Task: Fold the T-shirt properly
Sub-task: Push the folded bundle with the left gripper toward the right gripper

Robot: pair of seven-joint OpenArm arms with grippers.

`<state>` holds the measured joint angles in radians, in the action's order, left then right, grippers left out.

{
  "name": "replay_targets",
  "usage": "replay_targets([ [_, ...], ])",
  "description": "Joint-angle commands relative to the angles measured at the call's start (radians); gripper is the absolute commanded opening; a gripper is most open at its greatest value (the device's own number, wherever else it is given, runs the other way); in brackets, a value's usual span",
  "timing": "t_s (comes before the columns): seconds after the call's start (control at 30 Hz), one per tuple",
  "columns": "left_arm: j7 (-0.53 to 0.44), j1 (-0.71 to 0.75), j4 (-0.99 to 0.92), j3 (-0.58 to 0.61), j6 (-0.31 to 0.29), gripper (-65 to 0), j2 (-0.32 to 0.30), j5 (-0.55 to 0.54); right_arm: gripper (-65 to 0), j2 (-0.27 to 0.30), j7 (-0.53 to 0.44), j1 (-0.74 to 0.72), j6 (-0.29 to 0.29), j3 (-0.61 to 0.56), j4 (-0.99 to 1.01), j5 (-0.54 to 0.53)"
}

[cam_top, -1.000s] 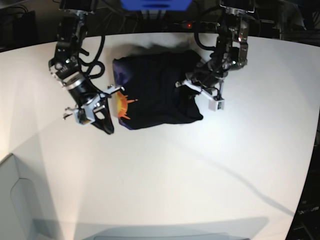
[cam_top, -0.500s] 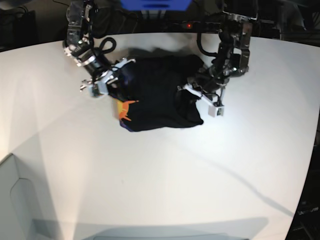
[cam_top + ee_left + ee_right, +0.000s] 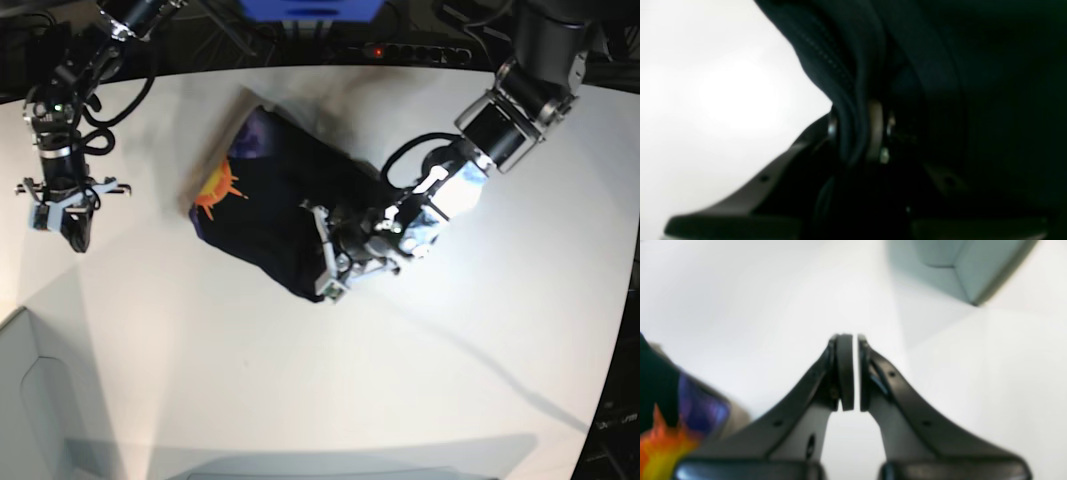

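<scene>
Far left of the base view — the right gripper (image 3: 76, 232) hangs over the bare white table (image 3: 330, 390), well apart from the shirt. Its wrist view shows the two fingers (image 3: 844, 373) pressed together with only a hairline gap, nothing between them. A corner of the shirt's purple and orange print sits blurred at the lower left of that view.

Bottom left corner of the base view: a pale grey bin (image 3: 30, 400) at the table's edge; the right wrist view catches it at upper right.

Centre — the T-shirt (image 3: 290, 210) lies on the table as a compact black bundle, set slantwise from upper left to lower right. The orange sun print (image 3: 218, 186) faces up at its left end, with a purple patch (image 3: 252, 135) just above it. The surface is rumpled, not flat.

Right of centre: the left gripper (image 3: 335, 262) is low at the shirt's lower right edge, the arm reaching in from the upper right. In its wrist view a thick fold of black fabric with a stitched hem (image 3: 826, 56) runs down between the fingers (image 3: 875, 130) — they pinch the cloth. The rest of that view is dark cloth, white table at the left.
</scene>
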<state>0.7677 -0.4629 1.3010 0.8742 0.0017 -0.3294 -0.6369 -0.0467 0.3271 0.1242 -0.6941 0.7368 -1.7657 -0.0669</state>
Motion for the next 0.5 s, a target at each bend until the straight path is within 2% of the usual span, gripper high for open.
replay_targets([
  [0.0,0.011,-0.047,-0.007,0.067,-0.001,-65.0,0.022,-0.005,-65.0,0.006,-0.018,-0.005,-0.004,0.011,-0.018,-0.017],
  [0.13,-0.076,-0.181,-0.065,0.316,-0.001,-65.0,0.095,0.012,-65.0,0.003,-0.016,0.004,-0.004,0.033,-0.016,-0.012],
  [0.23,-0.133,-0.238,-0.103,0.458,-0.001,-65.0,0.172,0.091,-65.0,-0.012,-0.016,0.032,-0.004,0.054,-0.018,-0.012],
  [0.47,-0.162,-0.25,-0.173,0.512,-0.007,-65.0,0.321,0.349,-65.0,-0.031,-0.016,0.061,-0.004,0.1,-0.018,-0.012],
])
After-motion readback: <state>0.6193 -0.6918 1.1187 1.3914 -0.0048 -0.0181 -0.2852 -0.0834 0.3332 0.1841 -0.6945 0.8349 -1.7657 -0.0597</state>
